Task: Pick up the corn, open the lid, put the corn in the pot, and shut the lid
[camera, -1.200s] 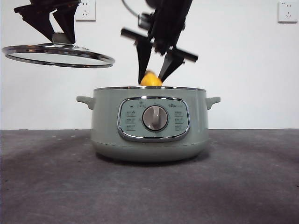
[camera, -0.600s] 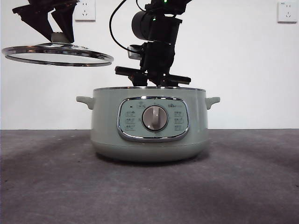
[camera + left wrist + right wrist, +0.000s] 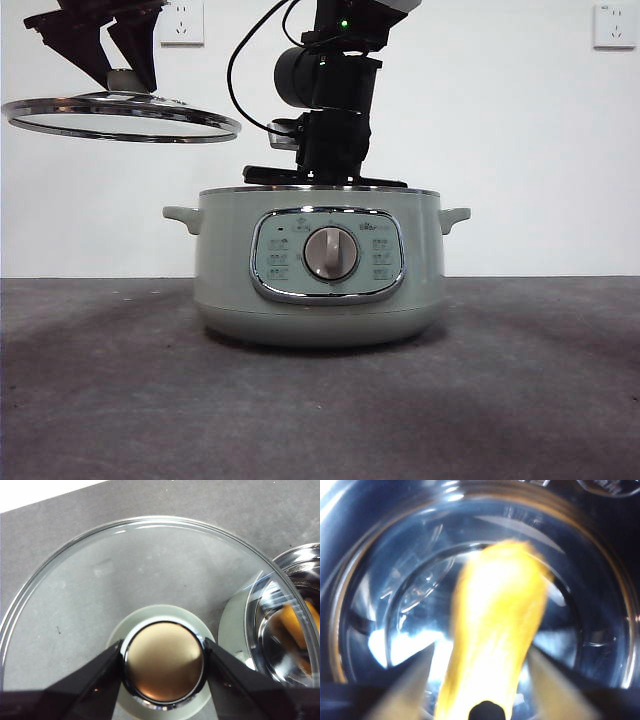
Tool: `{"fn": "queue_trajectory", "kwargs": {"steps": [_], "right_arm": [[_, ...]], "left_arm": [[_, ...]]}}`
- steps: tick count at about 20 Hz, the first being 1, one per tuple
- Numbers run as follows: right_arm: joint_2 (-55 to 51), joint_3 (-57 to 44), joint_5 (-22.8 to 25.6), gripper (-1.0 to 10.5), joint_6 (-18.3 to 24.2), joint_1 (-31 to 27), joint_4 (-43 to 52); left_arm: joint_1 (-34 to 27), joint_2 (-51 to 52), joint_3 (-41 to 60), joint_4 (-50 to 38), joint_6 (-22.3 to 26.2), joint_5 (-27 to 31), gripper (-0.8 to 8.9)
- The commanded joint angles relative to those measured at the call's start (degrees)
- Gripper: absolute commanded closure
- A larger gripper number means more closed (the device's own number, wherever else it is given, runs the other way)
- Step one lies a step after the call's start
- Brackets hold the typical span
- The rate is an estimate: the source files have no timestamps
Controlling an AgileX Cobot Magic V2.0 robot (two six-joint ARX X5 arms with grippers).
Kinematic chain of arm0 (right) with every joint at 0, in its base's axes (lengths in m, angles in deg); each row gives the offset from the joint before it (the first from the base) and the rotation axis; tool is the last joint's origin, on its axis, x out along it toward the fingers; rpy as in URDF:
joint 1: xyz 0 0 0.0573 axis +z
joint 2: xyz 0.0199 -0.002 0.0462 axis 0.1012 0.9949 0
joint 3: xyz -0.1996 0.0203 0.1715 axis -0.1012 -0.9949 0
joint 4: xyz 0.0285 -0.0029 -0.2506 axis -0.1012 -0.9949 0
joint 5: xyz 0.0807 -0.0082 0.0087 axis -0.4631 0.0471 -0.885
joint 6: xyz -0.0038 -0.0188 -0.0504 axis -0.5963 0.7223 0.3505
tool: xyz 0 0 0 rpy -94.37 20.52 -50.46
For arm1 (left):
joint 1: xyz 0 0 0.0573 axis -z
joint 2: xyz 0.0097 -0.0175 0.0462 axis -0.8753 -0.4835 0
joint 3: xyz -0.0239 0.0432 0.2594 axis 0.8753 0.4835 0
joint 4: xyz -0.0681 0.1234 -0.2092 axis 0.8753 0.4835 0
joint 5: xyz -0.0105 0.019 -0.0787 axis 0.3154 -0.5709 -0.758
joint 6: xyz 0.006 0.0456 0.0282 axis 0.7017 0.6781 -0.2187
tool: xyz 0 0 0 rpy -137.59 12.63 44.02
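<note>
Corn [image 3: 492, 630]: we log it as a blurred yellow-orange lump inside the pot [image 3: 318, 265], set between the two jaws of the right gripper [image 3: 480, 665] against the shiny inner bowl. Those jaws stand apart on either side of the corn; we cannot tell whether they press on it or have let go. In the front view the right arm comes down from above and its gripper is sunk below the pot's chrome rim, so the corn is hidden there. Pot: pale sage-green, upright on the dark grey table [image 3: 520, 400], control panel and silver dial [image 3: 331, 253] facing us, mouth uncovered. Lid [image 3: 122, 115]: clear glass with chrome rim, held in the air high beside the pot, roughly level. Left gripper [image 3: 162, 662]: we record its jaws closed against the lid's knob [image 3: 163, 667], one on each side.
</note>
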Motion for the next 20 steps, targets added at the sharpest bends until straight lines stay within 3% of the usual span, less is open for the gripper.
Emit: {"fn": "queue_trajectory", "kwargs": {"steps": [1,5,7,9,12,16,20], "right_arm": [[-2.5,0.2,3.2,5.0,-0.2,1.0,-1.0],[-13.2,0.2,10.2,5.0,0.3,3.0,-7.3],[-18.3,0.2,14.1,5.1,0.3,3.8,-11.5],[-24.0,0.1,14.7,5.2,0.5,4.8,-12.3],[-30.6,0.1,14.6,9.7,0.7,6.0,-12.4],[-38.2,-2.9,14.6,9.5,0.7,8.2,-12.5],[-47.4,-12.9,14.6,9.5,0.2,9.0,-12.5]], "left_arm": [[0.0,1.4,-0.3,-1.2,-0.2,-0.7,8.26],[0.0,1.4,-0.3,-0.3,-0.2,-0.9,8.26],[0.5,1.4,-0.3,0.5,-0.2,-4.2,8.26],[2.4,1.4,-0.3,1.1,-0.2,-5.1,8.26],[6.5,1.3,-0.3,1.2,-0.2,-5.1,8.26],[12.5,1.1,-0.3,0.8,-0.4,-4.5,8.26],[18.1,-0.2,-0.2,-1.0,-1.5,-3.1,8.26]]}}
